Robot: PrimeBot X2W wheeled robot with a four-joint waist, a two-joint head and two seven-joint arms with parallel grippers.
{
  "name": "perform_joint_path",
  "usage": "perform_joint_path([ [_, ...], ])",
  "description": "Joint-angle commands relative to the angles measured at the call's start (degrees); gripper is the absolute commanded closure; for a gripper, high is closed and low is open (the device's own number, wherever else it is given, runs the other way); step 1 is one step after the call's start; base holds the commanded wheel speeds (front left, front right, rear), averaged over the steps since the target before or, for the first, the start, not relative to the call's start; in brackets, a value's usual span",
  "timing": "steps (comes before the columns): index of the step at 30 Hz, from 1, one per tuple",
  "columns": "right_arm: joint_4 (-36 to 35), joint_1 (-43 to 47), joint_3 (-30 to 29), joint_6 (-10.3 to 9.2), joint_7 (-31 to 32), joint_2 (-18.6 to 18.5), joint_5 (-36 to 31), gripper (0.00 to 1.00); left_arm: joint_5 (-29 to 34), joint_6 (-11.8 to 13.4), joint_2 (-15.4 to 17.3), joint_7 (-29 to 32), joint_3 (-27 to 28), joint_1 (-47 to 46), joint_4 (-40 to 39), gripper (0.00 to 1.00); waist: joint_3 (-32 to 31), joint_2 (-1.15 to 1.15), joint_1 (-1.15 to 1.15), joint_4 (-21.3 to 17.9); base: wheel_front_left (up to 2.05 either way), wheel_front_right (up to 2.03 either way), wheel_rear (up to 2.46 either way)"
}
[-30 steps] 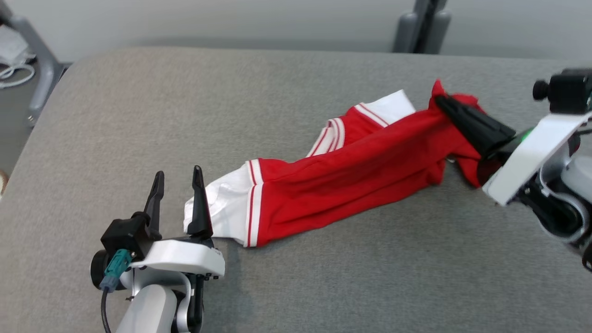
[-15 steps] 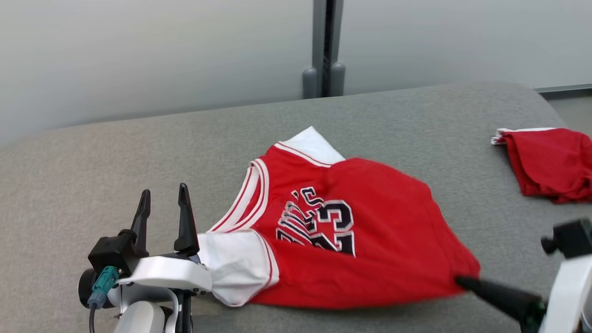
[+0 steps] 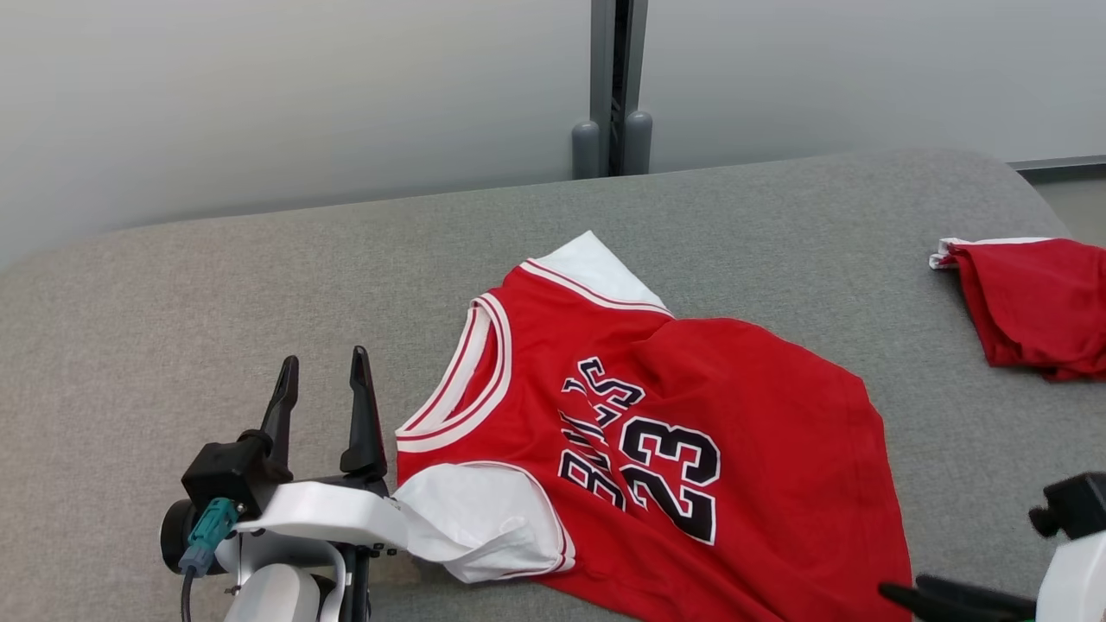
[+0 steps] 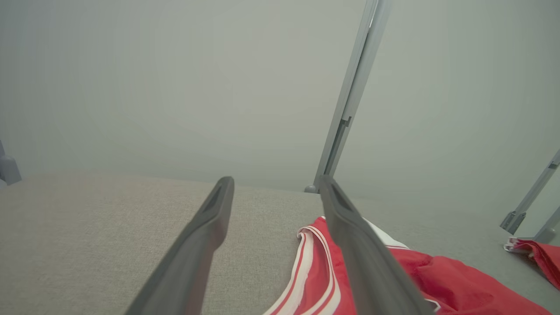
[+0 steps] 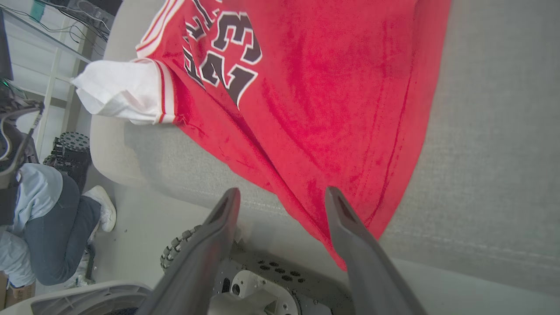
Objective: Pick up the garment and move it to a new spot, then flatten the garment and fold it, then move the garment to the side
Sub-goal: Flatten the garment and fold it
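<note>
Released since the earlier frame, the garment [image 3: 657, 415] lies spread at the table's [image 3: 259, 285] front edge, one hem corner overhanging. Right gripper [image 5: 282, 191] and left gripper [image 3: 324, 358] stand wide, empty. Relocation appears done; smoothing, folding and moving aside remain.

two red garments [image 3: 691, 415] [image 3: 1037, 302], two hands [image 3: 324, 358] [image 5: 283, 190], one person [image 5: 39, 218]

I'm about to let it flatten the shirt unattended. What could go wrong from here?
The jersey has its hem corner apparently hanging over the near edge of the table, by the open right gripper; a pull could slide it off. The white sleeve lies crumpled against the left gripper, so it may snag or get folded in creased.
</note>
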Motion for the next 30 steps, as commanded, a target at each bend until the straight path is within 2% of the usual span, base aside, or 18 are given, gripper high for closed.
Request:
perform_joint_path([
  [1,0.2,-1.4,-0.7,0.0,-0.8,0.1,0.0,0.0,0.2,-0.2,0.3,-0.2,-0.1,-0.6,0.1,0.0,0.4,0.0,0.0,0.5,0.0,0.0,0.0],
  [7,2.5,-6.7,-5.4,0.0,-8.5,2.2,-1.5,0.0,0.1,0.0,0.3,-0.2,-0.9,-0.9,0.0,0.0,1.2,0.0,0.0,2.3,0.0,0.0,0.0],
  [14,12.2,-11.5,-9.3,0.0,-17.8,8.6,-10.0,0.0,0.9,-0.4,0.3,-0.2,-2.3,-0.6,-0.3,0.0,1.7,0.0,0.0,4.4,0.0,0.0,0.0],
  [16,15.9,-12.3,-12.0,0.0,-19.2,11.7,-13.1,0.0,1.2,-0.7,0.3,-0.2,-2.4,-0.4,-0.4,0.0,1.8,0.0,0.0,4.8,0.0,0.0,0.0],
  [18,19.5,-12.3,-15.5,0.0,-19.8,15.1,-17.8,0.0,1.2,-0.5,0.3,-0.2,-2.3,0.0,-0.6,0.0,1.9,0.0,0.0,5.0,0.0,0.0,0.0],
  [23,25.7,-7.1,-30.7,0.0,-19.7,25.0,-37.7,0.0,1.5,-0.4,0.2,-0.2,-2.3,0.9,-1.3,0.0,2.1,0.0,0.0,5.4,0.0,0.0,0.0],
  [27,25.7,-0.7,-43.7,-0.01,-19.7,32.5,-49.1,0.0,1.5,-0.4,0.2,-0.2,-2.4,1.7,-1.8,0.0,2.1,0.0,0.0,5.8,0.0,0.0,0.0],
  [28,25.7,-0.7,-43.7,-0.01,-19.7,32.5,-49.1,0.0,1.5,-0.4,0.2,-0.2,-2.4,1.7,-1.8,0.0,2.1,0.0,0.0,5.8,0.0,0.0,0.0],
  [30,25.1,2.7,-47.9,0.0,-19.7,35.6,-53.8,0.0,1.4,-0.4,0.2,-0.2,-2.7,2.1,-1.9,0.0,2.0,0.0,0.0,6.1,0.0,0.0,0.0],
])
